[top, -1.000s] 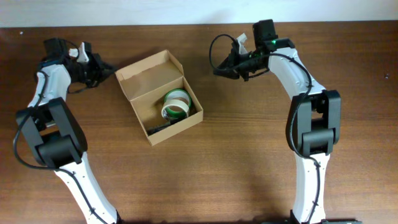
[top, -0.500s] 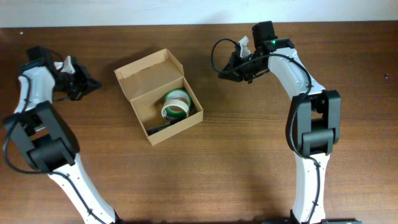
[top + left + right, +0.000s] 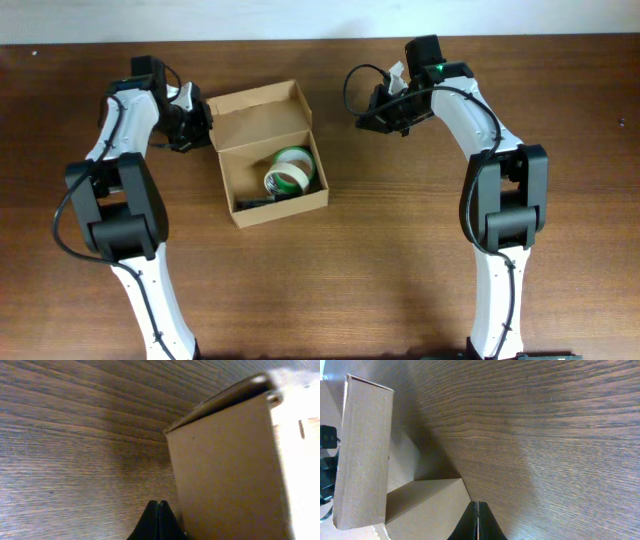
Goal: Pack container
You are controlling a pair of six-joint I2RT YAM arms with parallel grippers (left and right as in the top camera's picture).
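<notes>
I judge the step in hand to be folding the lid over the load, and it is not yet done. My left claw [image 3: 197, 130] is pinched fully shut on nothing. It sits at the container [image 3: 245, 170]'s 10 o'clock corner, right against the cardboard where the lid flap [image 3: 257, 107] meets the body. The left wrist view shows the tips together with a tan wall just beside them. My right claw [image 3: 370, 118] is also shut and empty, off toward 2 o'clock from the box and clear of it.

To do this well I would use the closed tips as a blunt pusher. I'd come in behind the flap from 12 o'clock and sweep it toward 6 o'clock. I'd bring the right claw in against the 3 o'clock wall first, because a light box may skid across the desk [image 3: 400, 250]. I'd push near the middle of the flap, since pushing at a corner would likely twist it.

The container lies a little toward 10 o'clock from the desk's centre, turned slightly off square. It is plain tan cardboard, with the lid raised along its 12 o'clock edge. Inside, toward 3 o'clock, lie the tape rolls [image 3: 288, 172], pale with a green one showing. A dark item [image 3: 262, 202] that I cannot identify lies along the 6 o'clock wall. From above I cannot tell whether the rolls sit below the rim.
</notes>
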